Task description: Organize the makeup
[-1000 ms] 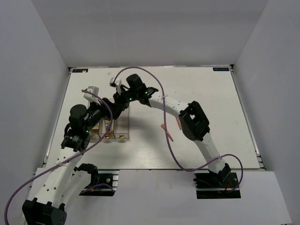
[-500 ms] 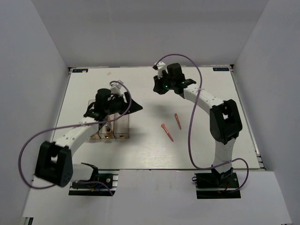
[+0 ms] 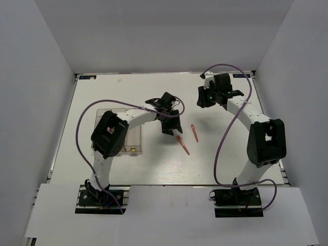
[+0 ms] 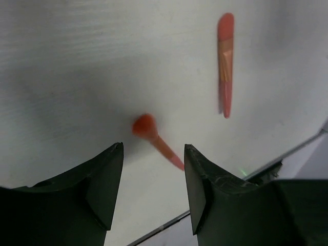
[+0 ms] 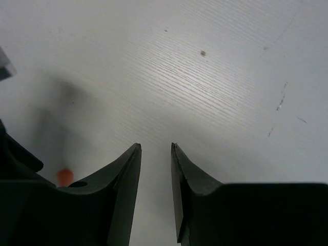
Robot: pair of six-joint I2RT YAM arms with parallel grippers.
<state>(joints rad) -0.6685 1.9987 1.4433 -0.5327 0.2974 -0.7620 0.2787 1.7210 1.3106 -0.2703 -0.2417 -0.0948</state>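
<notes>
Two thin coral-pink sticks lie on the white table, one [image 3: 183,145] nearer the front and one [image 3: 195,132] just right of it. My left gripper [image 3: 170,130] hangs open and empty just above the nearer stick. In the left wrist view its jaws [image 4: 152,147] stand apart with that stick's [image 4: 156,143] thick end just ahead of the gap, and the other stick [image 4: 225,64] lies farther off. My right gripper [image 3: 201,100] is behind the sticks, open a little and empty [image 5: 155,146] over bare table. Palettes and bottles are not visible.
The clear three-compartment box [image 3: 134,134] stands at the left, partly hidden by my left arm, with a small tan item [image 3: 132,149] at its front edge. Purple cables loop over both arms. Grey walls close in the table on three sides.
My left gripper swung from over the clear box to the right, down to the nearer stick. My right gripper drew back from the box area to the right rear.
</notes>
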